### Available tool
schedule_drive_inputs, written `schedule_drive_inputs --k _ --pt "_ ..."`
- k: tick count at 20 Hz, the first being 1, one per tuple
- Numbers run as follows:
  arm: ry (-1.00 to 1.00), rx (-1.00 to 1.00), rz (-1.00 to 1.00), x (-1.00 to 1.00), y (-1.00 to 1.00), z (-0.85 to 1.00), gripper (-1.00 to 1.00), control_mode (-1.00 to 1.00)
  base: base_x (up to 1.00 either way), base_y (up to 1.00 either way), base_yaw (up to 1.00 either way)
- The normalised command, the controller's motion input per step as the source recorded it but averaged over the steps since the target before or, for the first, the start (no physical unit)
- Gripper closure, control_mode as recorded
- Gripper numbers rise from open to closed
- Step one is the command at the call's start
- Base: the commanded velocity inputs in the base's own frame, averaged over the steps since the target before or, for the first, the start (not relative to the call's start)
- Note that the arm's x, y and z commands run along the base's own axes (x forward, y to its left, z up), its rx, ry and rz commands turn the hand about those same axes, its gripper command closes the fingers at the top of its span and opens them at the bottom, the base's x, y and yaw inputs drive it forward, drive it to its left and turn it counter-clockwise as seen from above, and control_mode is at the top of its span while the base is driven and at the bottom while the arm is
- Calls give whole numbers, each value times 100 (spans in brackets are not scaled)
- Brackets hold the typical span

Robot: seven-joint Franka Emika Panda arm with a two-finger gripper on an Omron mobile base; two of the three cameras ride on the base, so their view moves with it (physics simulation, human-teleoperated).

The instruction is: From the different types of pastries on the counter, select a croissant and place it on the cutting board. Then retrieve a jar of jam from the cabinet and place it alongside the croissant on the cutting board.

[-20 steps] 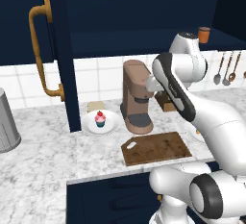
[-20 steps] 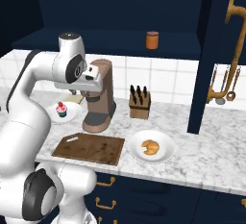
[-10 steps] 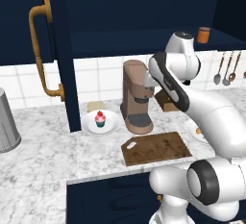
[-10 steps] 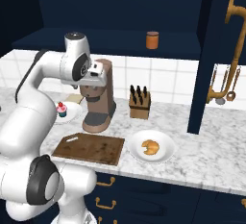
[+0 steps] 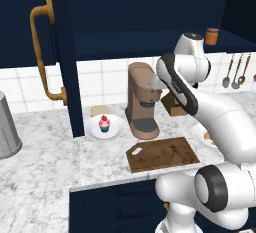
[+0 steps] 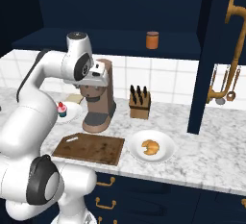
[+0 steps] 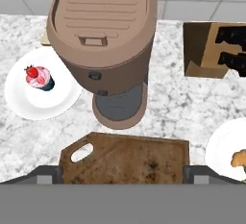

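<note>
Left base view: the cutting board [image 5: 161, 153] lies bare at the counter's [image 5: 45, 162] front edge.

Right base view: the croissant [image 6: 150, 147] sits on its plate [image 6: 166, 142]; the jam jar [image 6: 152, 40] stands in the cabinet [image 6: 120, 38]. Neither step looks done.

Hand view: the gripper [image 7: 122, 174] hangs with fingers spread, empty, above the board.

We see white tiled wall [image 6: 168, 76], hanging utensils [image 5: 235, 72], knife block [image 6: 140, 103], grey canister [image 5: 7, 126], navy drawers [image 6: 144, 201].

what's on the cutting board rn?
Nothing on the cutting board; its whole top shows bare in both base views. The croissant sits on its white plate beside the board, and the jam jar is up in the cabinet.
</note>
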Motion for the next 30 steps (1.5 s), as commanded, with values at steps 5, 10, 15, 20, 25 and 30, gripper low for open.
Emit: schedule_drive_inputs --k 5,10,15,20,25,30 --pt "0 5 -42 0 -25 2 -100 -100 0 0 0" --pt "-2 -1 -30 9 -2 34 -100 -100 0 0 0" --pt "-13 -1 -19 11 -17 47 -100 -100 0 0 0" --pt "-21 0 -3 0 -54 50 -100 -100 0 0 0" --pt "-26 0 0 0 -62 47 -100 -100 0 0 0" --pt "-23 -5 -3 2 -44 32 -100 -100 0 0 0"
